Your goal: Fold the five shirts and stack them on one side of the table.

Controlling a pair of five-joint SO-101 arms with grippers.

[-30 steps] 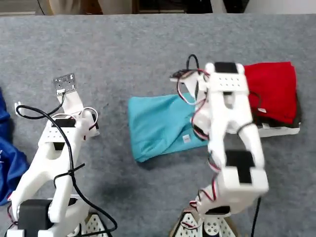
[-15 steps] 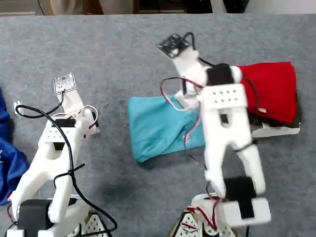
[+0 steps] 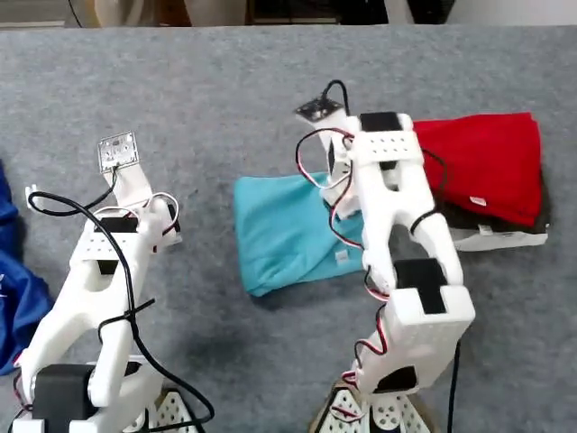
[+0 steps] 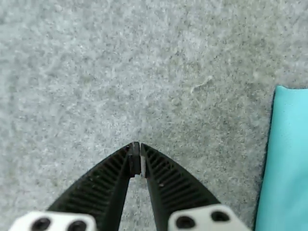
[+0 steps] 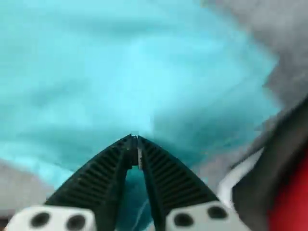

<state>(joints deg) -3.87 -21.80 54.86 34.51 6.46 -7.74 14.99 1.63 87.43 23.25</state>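
My right gripper point(image 5: 134, 140) is closed, with no cloth that I can see between its tips, and sits over the folded teal shirt point(image 3: 288, 234). That shirt lies mid-table, just beside the red shirt point(image 3: 487, 176) topping the stack. Pressing down like this would probably plough the fold open rather than grasp it. A one-edge lift could let it unfurl, and the arm might nudge the stack. My left gripper point(image 4: 135, 146) is closed too, over bare table point(image 4: 96, 57).
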